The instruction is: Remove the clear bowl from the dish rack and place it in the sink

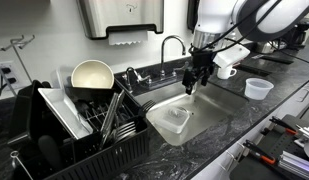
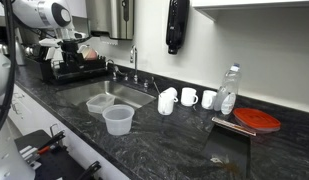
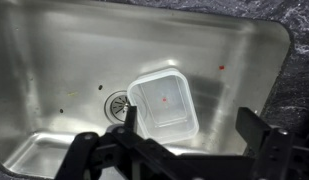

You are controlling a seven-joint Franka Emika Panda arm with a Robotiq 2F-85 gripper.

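The clear bowl is a translucent rectangular tub lying upright on the floor of the sink, beside the round drain. It also shows in the wrist view and in an exterior view. My gripper hangs above the sink near the faucet, open and empty, clear of the tub. In the wrist view its two fingers are spread wide above the tub's near end. The black dish rack stands beside the sink and holds a cream round bowl and plates.
A small clear cup and a white mug stand on the dark counter past the sink. In an exterior view there are more mugs, a water bottle and a red lid. A paper-towel dispenser hangs on the wall.
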